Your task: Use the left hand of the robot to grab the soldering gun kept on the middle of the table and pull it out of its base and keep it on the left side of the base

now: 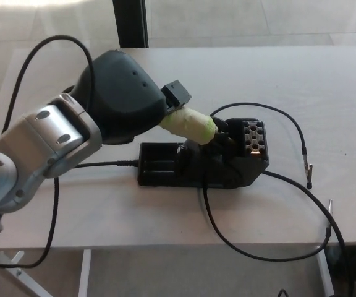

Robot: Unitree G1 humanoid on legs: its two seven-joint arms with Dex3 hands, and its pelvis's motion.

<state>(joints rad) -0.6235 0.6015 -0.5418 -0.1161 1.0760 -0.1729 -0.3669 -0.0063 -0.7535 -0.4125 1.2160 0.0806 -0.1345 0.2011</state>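
The soldering gun with the pale green wrapped handle (190, 124) was seated in the black plastic base (203, 164) at the middle of the light wooden table (326, 80), its long axis tilted, the tip pointed down-right into the base. The handle was enclosed by the fingers of the black left hand (125, 96). A black cable (271, 114) was looped beside the base.

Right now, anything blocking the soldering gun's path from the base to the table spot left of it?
Nothing solid. The left hand covers the soldering gun, which is still seated in the base. Only a thin black cable crosses the table left of the base.
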